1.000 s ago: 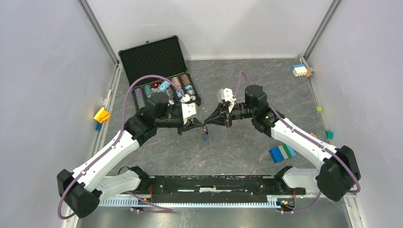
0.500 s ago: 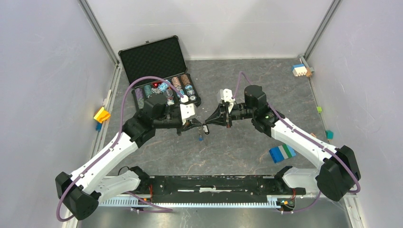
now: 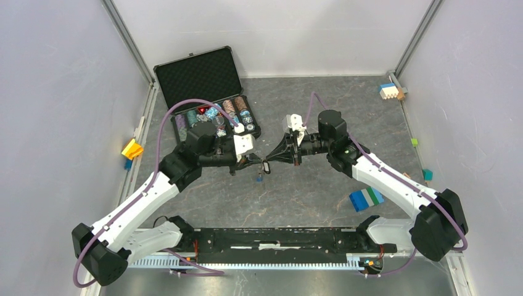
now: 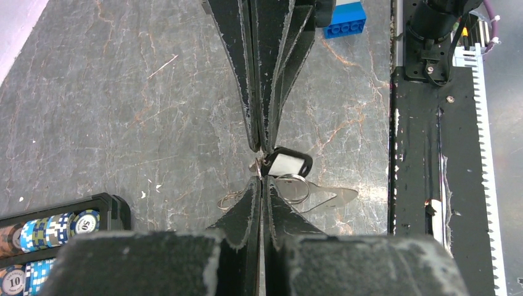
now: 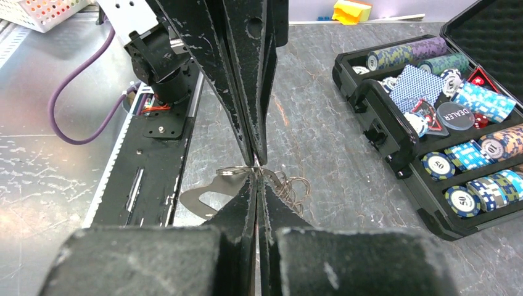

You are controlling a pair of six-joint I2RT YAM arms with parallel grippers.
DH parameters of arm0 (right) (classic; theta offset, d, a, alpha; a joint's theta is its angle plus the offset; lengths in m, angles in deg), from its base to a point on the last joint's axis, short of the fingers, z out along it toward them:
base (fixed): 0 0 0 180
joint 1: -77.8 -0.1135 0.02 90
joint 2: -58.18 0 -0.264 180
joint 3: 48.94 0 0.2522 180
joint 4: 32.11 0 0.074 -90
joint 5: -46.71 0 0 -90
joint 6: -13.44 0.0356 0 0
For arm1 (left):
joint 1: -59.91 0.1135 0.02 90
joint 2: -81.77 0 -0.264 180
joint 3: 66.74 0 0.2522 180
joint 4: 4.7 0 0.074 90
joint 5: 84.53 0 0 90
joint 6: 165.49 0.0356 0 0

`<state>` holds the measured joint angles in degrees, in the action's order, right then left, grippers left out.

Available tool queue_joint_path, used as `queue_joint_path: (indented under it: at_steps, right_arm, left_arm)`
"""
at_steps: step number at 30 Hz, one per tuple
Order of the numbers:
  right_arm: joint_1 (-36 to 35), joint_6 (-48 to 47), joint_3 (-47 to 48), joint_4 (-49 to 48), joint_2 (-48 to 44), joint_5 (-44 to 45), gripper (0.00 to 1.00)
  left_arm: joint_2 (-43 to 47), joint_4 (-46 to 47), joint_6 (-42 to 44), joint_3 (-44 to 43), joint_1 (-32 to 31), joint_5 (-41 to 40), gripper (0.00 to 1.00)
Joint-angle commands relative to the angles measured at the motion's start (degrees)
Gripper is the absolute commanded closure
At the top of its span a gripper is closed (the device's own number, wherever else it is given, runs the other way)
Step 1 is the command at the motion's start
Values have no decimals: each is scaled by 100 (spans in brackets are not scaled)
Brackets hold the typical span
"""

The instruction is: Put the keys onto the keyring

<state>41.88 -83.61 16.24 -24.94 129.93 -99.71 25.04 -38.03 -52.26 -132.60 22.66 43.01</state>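
Metal keyring (image 4: 295, 187) pinched, apparently, between closed left gripper (image 4: 261, 180) and right gripper (image 4: 261, 147).

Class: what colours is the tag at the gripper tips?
The tag: black rim, white centre; left wrist view.

Shiny metal keyring (image 4: 293, 189), scuffed matt table (image 4: 123, 92)

1. The open chip case (image 3: 197, 77) is blocking the far-left ground.
2. Just right of the case, the left gripper (image 3: 258, 161) and right gripper (image 3: 271, 158) are meeting tip to tip, pinching the keyring (image 4: 290, 188) and keys (image 4: 287, 165) and barring passage.
3. Well right of the case, a blue block stack (image 3: 366, 198) is sitting, and bare table (image 3: 308, 191) is lying between.
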Motion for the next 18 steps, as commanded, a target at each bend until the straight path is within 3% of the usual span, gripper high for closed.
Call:
queue_joint_path:
  at_steps: [1, 18]
  right_arm:
    - [16, 245, 272, -299, -16, -227, 100]
    - [16, -162, 377, 158, 100, 6, 100]
  left_arm:
    - [-39, 290, 107, 17, -30, 65, 98]
    - [83, 290, 239, 59, -28, 67, 98]
